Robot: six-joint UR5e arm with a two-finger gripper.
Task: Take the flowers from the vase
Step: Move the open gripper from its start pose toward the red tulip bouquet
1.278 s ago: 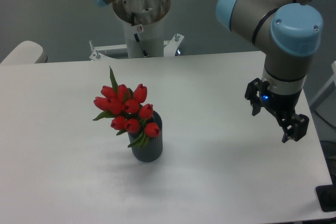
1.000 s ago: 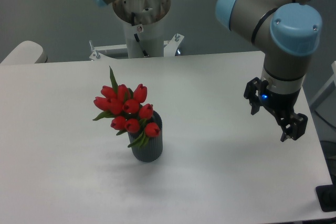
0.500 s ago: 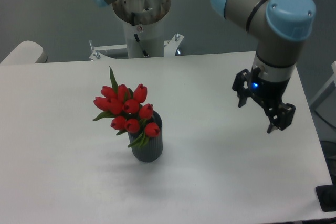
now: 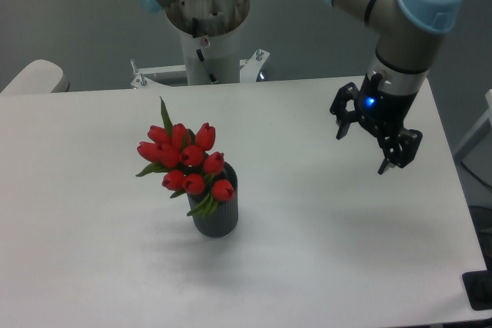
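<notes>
Hovering tool (image 4: 364,151), fingers spread wide, empty, well apart from flowers (image 4: 187,160)

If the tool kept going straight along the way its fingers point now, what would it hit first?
Most likely the bare table. The open tool hangs with its fingers aimed downward, well right of the flowers and the vase, which lie off that line. Depth from one view is uncertain.

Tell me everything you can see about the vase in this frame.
The vase is a short, dark grey cylinder with vertical ribbing, upright on the white table, left of centre. Its material can't be told. A bunch of red tulips with green leaves fills its mouth and leans left, spreading wider than the vase. Nothing else touches it; the pincer hangs open far to the right.
</notes>
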